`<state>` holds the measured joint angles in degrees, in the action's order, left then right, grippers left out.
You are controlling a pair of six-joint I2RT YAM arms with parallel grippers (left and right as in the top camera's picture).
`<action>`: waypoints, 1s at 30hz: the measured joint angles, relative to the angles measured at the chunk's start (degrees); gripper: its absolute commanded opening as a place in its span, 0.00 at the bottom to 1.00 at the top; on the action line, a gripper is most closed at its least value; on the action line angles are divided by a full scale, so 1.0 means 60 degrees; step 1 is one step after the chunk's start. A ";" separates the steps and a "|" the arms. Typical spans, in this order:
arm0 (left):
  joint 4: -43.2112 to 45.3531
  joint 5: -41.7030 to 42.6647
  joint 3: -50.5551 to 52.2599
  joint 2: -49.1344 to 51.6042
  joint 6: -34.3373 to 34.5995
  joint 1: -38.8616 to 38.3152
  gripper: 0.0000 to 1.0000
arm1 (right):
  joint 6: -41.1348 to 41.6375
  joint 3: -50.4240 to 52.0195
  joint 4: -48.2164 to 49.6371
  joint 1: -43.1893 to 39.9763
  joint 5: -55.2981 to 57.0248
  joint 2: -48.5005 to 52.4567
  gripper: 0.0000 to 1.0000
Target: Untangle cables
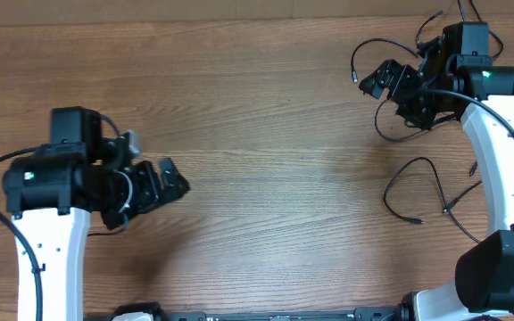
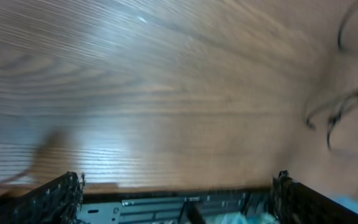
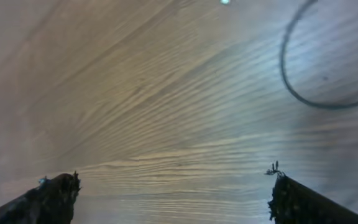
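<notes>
Between the fingers of the right gripper (image 1: 391, 94) lies only bare wood: its jaws stand wide apart, holding nothing and touching nothing. In the right wrist view the right gripper (image 3: 174, 175) shows its two fingertips (image 3: 61, 186) at the lower corners of the picture, well apart, with the table (image 3: 166, 112) between them. Ahead of that gripper and off to one side, a loop of thin black cable (image 3: 284, 62) lies flat on the wood, clear of both fingers.

From overhead, the cables (image 1: 431, 161) lie beside and below the right gripper, one curling close around its fingers and others sprawled loose near the right arm's base, a small plug tip (image 1: 418, 220) at one end.

The left gripper (image 1: 166, 183) is far from the cables. It too is spread wide and empty. In its wrist view the left gripper (image 2: 178, 179) has the cables (image 2: 328, 134) blurred at the far edge, well apart from it.
</notes>
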<state>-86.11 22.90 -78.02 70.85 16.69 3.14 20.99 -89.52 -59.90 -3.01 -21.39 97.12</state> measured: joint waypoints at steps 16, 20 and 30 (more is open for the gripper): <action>0.0754 -0.0277 0.0004 0.0007 0.1282 -0.4408 0.99 | 0.0004 0.0000 -0.0517 -0.0120 0.2659 0.0000 1.00; 0.0794 -0.1424 0.0004 0.0011 0.2495 -0.5002 1.00 | 0.0146 0.0000 -0.0528 -0.0557 0.3162 0.0000 1.00; 0.1188 -0.2586 0.0004 0.0018 0.3530 -0.5151 0.99 | 0.0244 0.0004 -0.1308 -0.2189 0.3646 0.0004 1.00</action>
<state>-78.98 7.38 -78.00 70.96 37.87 -27.77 22.46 -89.49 -67.75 -16.14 0.49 97.14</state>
